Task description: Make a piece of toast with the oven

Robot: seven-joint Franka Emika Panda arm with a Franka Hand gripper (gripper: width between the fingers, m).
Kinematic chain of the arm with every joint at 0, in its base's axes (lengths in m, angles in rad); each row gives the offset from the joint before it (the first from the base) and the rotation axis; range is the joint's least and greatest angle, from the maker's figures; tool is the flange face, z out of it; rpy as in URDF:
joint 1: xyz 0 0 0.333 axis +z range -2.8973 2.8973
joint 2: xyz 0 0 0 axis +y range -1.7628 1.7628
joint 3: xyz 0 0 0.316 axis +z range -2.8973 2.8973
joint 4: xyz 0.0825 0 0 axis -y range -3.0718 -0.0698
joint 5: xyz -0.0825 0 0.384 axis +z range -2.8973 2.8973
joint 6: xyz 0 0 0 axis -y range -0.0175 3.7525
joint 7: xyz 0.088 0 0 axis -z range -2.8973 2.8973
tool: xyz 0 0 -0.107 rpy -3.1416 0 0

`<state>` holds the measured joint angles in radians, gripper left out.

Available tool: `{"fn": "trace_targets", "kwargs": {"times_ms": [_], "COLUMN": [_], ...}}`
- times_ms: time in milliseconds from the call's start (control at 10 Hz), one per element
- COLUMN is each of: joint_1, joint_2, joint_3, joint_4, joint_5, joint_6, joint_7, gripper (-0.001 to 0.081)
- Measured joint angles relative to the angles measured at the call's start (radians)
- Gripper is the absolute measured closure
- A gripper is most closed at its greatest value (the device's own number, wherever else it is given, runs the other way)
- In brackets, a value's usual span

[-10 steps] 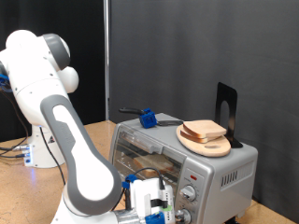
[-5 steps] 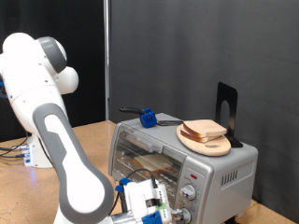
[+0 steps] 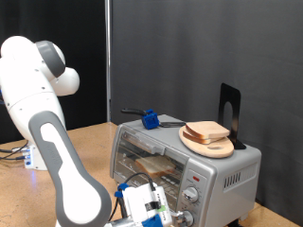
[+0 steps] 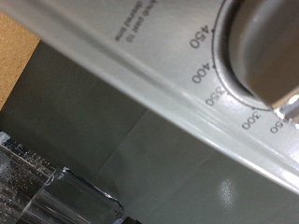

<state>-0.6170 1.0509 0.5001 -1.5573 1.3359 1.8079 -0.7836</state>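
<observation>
The oven (image 3: 213,170) is a silver box on the table at the exterior view's lower right, its glass door shut. Through the glass a pale slice, the piece of toast (image 3: 151,166), lies on the rack. My gripper (image 3: 159,206) is low in front of the oven, close to the knobs (image 3: 189,197) on its front panel. The wrist view shows the panel very close: a round metal knob (image 4: 266,42) ringed by the marks 450, 400, 350 and 300. A blurred grey finger (image 4: 65,196) shows at the frame's corner. The knob is between the fingers.
On top of the oven lie a round wooden board with other bread slices (image 3: 206,133), a blue-handled utensil (image 3: 149,119) and a black stand (image 3: 229,113). The wooden table (image 3: 90,142) runs to the exterior view's left. A black curtain hangs behind.
The arm's upper links have swung towards the exterior view's left. The gripper has stayed low at the oven's front panel, shifting only slightly.
</observation>
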Motion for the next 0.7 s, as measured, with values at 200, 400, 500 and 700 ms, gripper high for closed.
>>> {"fn": "trace_targets", "kwargs": {"times_ms": [200, 400, 500, 700], "joint_1": [-0.002, -0.003, -0.002, -0.003], "joint_2": [0.002, 0.002, 0.002, 0.002], "joint_3": [0.002, 0.002, 0.002, 0.002], "joint_4": [0.0, 0.0, 0.0, -0.001], "joint_5": [0.0, 0.0, 0.0, -0.002], "joint_6": [-0.003, -0.002, -0.001, -0.001], "joint_7": [-0.019, -0.021, -0.021, -0.021], "gripper": [0.0715, 0.0715, 0.0715, 0.0707]}}
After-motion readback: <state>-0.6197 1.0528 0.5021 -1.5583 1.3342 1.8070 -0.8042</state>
